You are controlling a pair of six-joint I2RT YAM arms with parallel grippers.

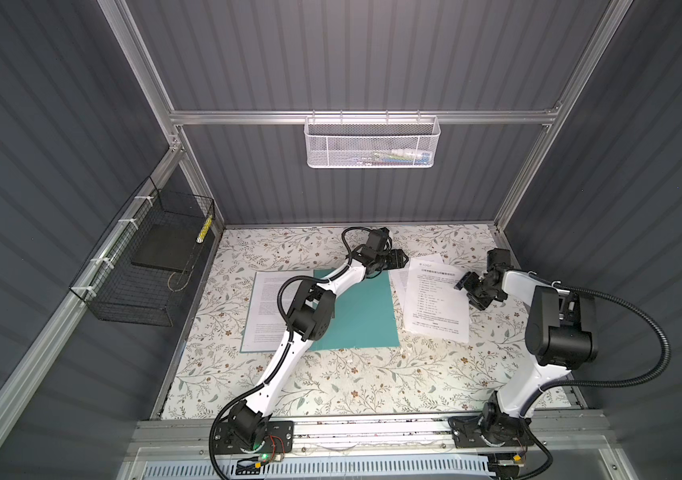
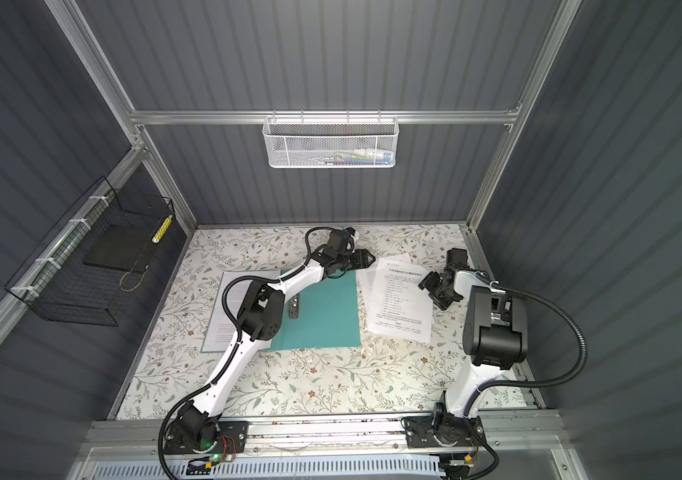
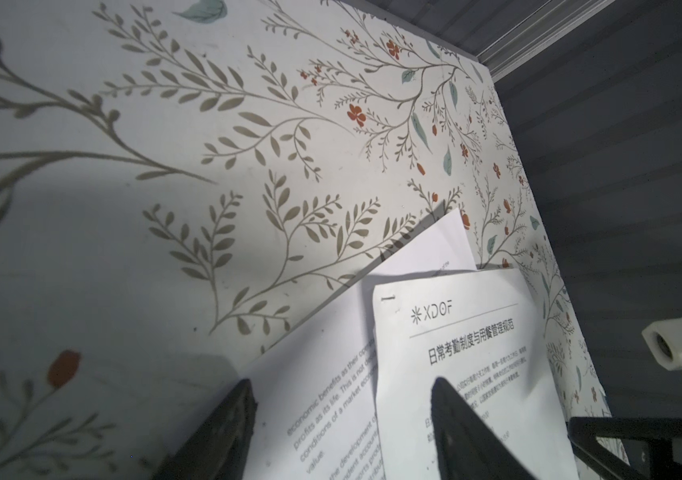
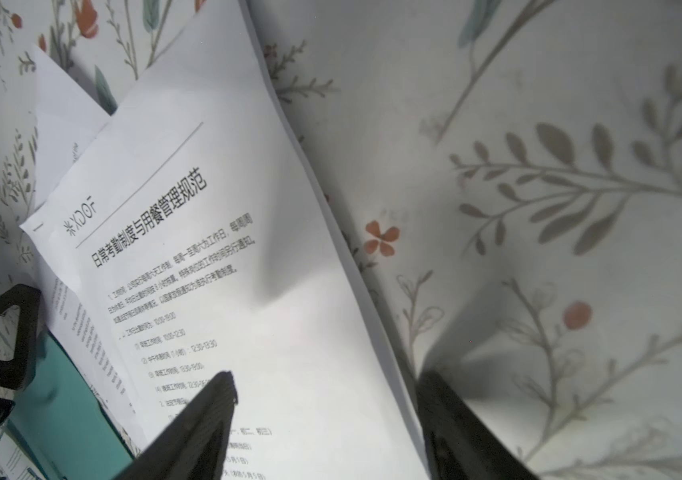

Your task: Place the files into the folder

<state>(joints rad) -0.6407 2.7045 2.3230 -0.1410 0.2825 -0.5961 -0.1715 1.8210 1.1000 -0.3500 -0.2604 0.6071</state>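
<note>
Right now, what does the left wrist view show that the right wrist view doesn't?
Only the left wrist view shows the wall and a white arm part. Only the right wrist view shows the folder. Both show the headed sheet lying over a second sheet on the table, each seen past its own open tool: left tool, right tool.

Left arm (image 1: pixel 310 316) hides the folder's (image 1: pixel 356 316) left portion and part of the left-hand sheet (image 1: pixel 266 307). White mesh basket (image 1: pixel 331 145) contents too small to identify. The lower files (image 3: pixel 322 395) lie mostly covered by the top sheet (image 3: pixel 455 353).
</note>
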